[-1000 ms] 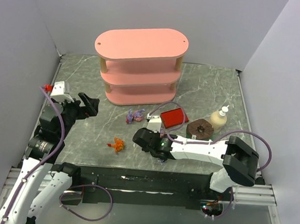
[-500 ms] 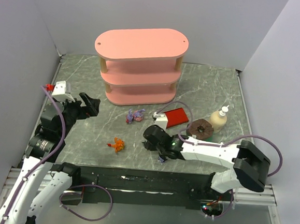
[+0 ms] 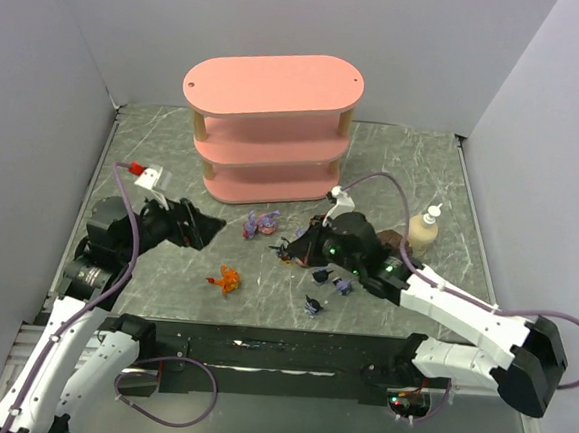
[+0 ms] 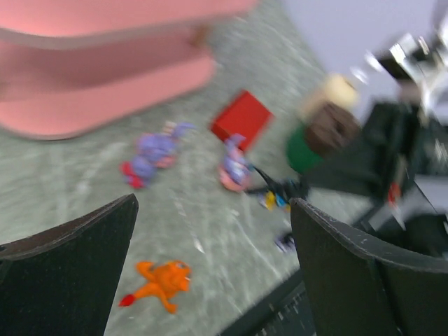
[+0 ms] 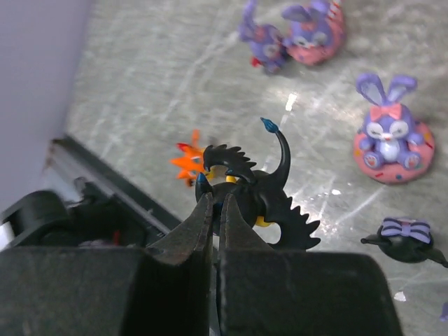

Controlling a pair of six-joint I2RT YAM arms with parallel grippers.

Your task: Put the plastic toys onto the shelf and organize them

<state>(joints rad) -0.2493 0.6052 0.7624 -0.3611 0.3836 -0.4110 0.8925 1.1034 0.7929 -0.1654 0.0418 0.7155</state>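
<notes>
Two grippers work the tabletop (image 3: 404,165): the right gripper (image 5: 213,203) clenches the spiky black figurine (image 5: 264,199) near the middle, the left gripper (image 4: 213,206) gapes empty, and the pink shelf (image 3: 275,85) stands at the far edge.

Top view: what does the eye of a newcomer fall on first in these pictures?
The big pink shelf stands at the back of the table, its top board bare. In front of it, the right hand is shut on a spiky black toy, with lilac toys and an orange toy scattered nearby.
</notes>
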